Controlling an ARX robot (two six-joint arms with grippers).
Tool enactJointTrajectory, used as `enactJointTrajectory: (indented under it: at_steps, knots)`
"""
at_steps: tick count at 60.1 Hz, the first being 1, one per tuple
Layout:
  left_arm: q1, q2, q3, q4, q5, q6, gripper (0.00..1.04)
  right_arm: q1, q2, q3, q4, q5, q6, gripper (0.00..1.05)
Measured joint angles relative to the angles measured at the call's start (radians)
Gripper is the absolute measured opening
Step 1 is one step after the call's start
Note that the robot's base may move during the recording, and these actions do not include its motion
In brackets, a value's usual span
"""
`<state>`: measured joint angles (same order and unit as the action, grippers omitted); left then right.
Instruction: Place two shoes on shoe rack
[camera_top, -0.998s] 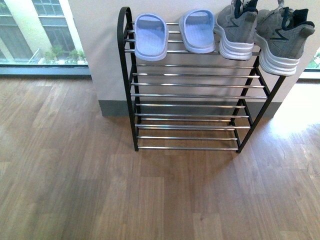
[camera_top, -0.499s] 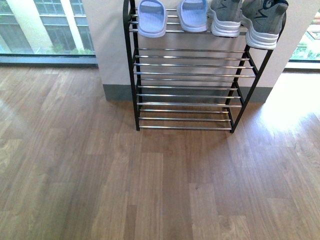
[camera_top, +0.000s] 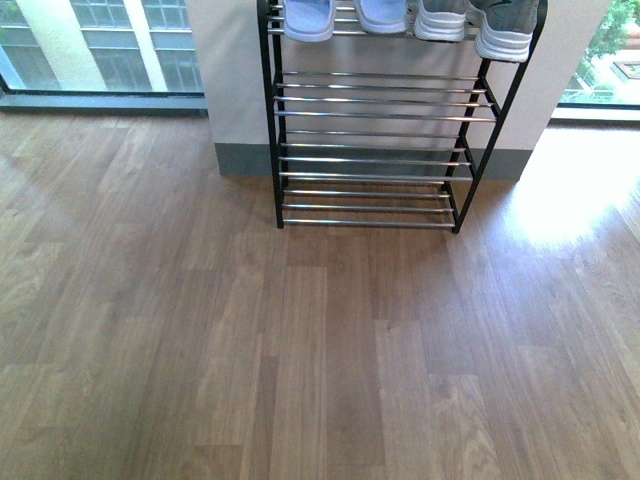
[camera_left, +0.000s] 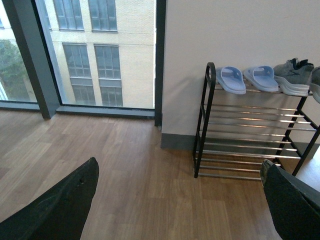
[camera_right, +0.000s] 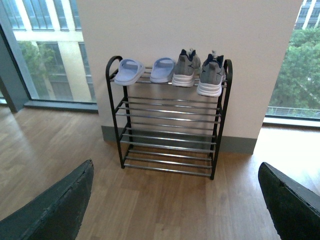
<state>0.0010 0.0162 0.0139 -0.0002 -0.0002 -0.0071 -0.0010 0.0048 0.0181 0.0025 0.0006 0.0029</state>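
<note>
Standing against a pale wall between tall windows, the shoe rack (camera_right: 169, 120) carries all four shoes on its top tier of chrome rods, and the tiers below hold nothing. Seen from the right wrist camera, the two pale blue slide sandals (camera_right: 129, 71) sit side by side at the end by the arched black side frame, and the two grey sneakers (camera_right: 186, 68) sit next to them toward the other end, white soles resting on the rods. The outermost sneaker (camera_right: 211, 75) is tipped with its toe hanging past the front rod. In the front view only the lower edges of the footwear show at the top of the picture, with the rack's feet on the wooden floor (camera_top: 300, 350) and a bright patch of daylight beside it. The left end effector (camera_left: 177, 200) is open: its dark fingers (camera_left: 55, 207) stand wide apart at the two lower corners of the left wrist view, holding nothing, with bare floor between them. The right end effector (camera_right: 175, 202) is likewise spread wide and empty, one of its fingers (camera_right: 50, 210) dark against the floor in the right wrist view. Both end effectors are well apart from the rack, and neither arm appears in the front view.
</note>
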Motion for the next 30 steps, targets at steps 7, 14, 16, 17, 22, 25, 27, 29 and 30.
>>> enactJointTrajectory:
  at_steps: [7,14,16,17,22,25,27,29,30]
  knots:
    - [0.0,0.0,0.0,0.0,0.0,0.0,0.95,0.0,0.0,0.0,0.0,0.0,0.0,0.95]
    - [0.0,0.0,0.0,0.0,0.0,0.0,0.95,0.0,0.0,0.0,0.0,0.0,0.0,0.95]
    - [0.0,0.0,0.0,0.0,0.0,0.0,0.95,0.0,-0.001,0.0,0.0,0.0,0.0,0.95]
    - [0.0,0.0,0.0,0.0,0.0,0.0,0.95,0.0,0.0,0.0,0.0,0.0,0.0,0.95]
    - [0.0,0.0,0.0,0.0,0.0,0.0,0.95,0.0,0.0,0.0,0.0,0.0,0.0,0.95]
    - [0.0,0.0,0.0,0.0,0.0,0.0,0.95,0.0,0.0,0.0,0.0,-0.001,0.0,0.95]
    - [0.0,0.0,0.0,0.0,0.0,0.0,0.95,0.0,0.0,0.0,0.0,0.0,0.0,0.95]
    - [0.0,0.0,0.0,0.0,0.0,0.0,0.95,0.0,0.0,0.0,0.0,0.0,0.0,0.95]
    - [0.0,0.0,0.0,0.0,0.0,0.0,0.95,0.0,0.0,0.0,0.0,0.0,0.0,0.95]
